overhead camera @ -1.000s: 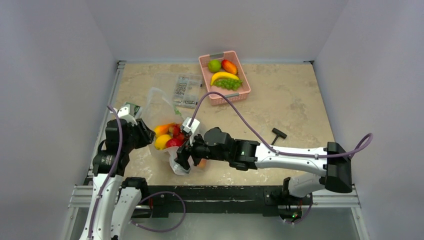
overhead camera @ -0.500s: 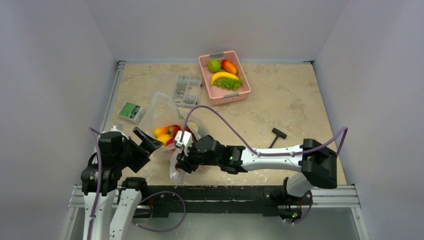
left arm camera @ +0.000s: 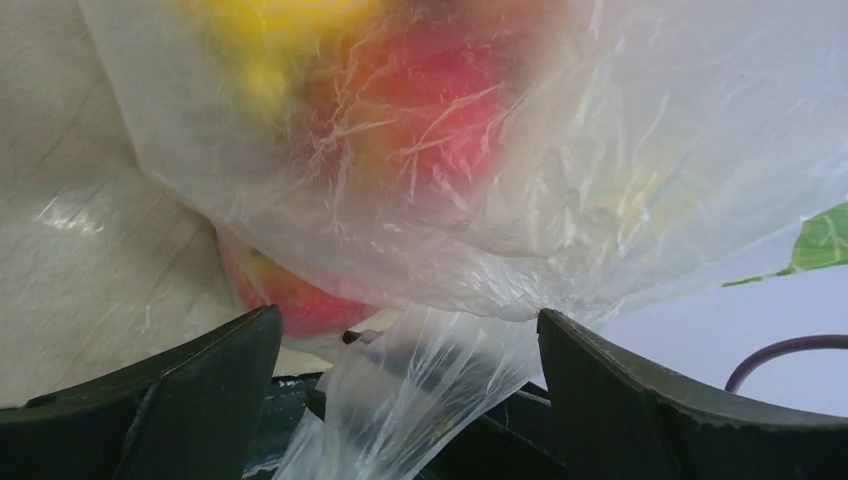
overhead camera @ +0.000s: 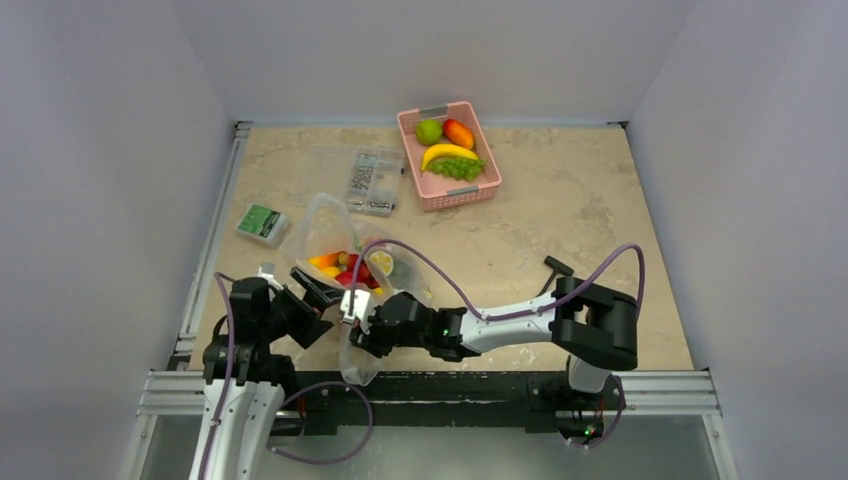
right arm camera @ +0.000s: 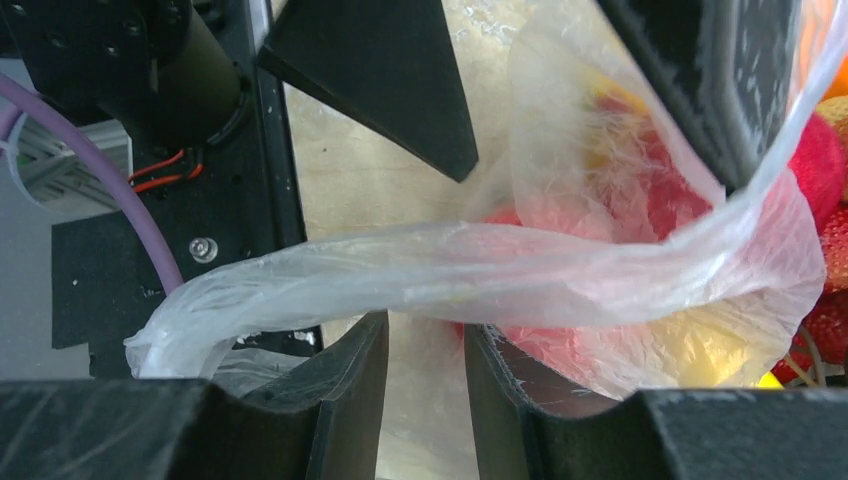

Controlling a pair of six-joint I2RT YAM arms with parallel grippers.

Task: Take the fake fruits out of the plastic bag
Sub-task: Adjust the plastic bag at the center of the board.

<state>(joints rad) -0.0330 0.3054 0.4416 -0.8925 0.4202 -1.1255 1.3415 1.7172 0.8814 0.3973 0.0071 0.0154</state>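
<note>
Right now the plastic bag (overhead camera: 325, 225) lies on the tan table (overhead camera: 560, 200) near its front edge, between the two arms. Some of the fake fruits (overhead camera: 345, 268) are inside it, a heap of red, orange and yellow showing through the crinkled film. The right gripper (right arm camera: 425, 340) has its fingers drawn close with only a narrow slit between them. They are at the bag's near end, which is bunched into a twisted tail that reaches over the black rail (right arm camera: 95, 270) at the front. The left gripper (left arm camera: 407, 330) sits just beside the bag on its left. Its fingers are spread wide and grip nothing, and the film bulges between them with a red fruit just behind it.
</note>
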